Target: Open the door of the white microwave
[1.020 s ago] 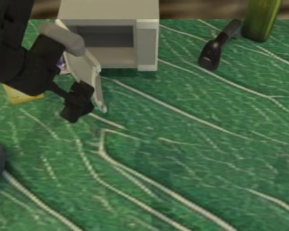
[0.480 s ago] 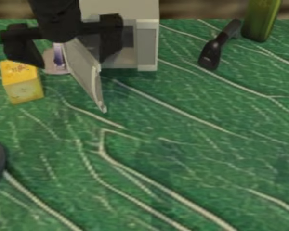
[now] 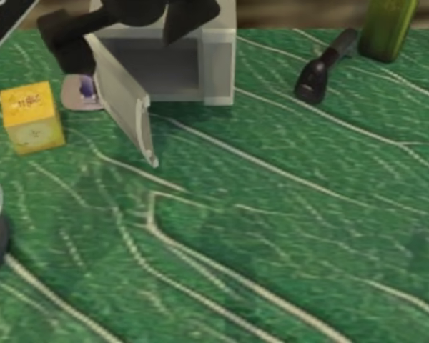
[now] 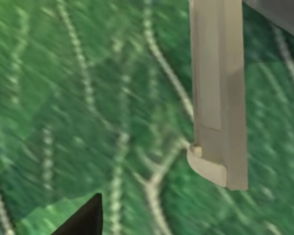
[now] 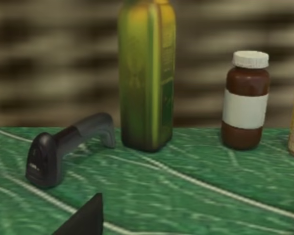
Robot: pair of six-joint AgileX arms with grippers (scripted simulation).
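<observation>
A green table cover point(image 3: 286, 236) veined with pale, rope-like lines fills the overhead view, with a blurred brown striped backdrop behind it in the right wrist view. At the upper left of the overhead frame stands the white microwave point(image 3: 218, 61), its door point(image 3: 125, 107) swung wide and angled out toward the lower right, the free edge with its rounded handle resting low over the cloth and the grey cavity exposed. In the left wrist view the door point(image 4: 218, 93) appears edge-on as a pale cream slab. The left arm point(image 3: 121, 18) looms dark over the top of the oven at the upper edge; whether its gripper is spread or closed cannot be told. A yellow cube point(image 3: 32, 118) sits left of the door, near a small pale item with a purple mark point(image 3: 82, 91). At upper right lie a black handheld scanner point(image 3: 322, 66) and a green bottle point(image 3: 386, 27); the right wrist view adds a brown white-capped jar point(image 5: 245, 100).
</observation>
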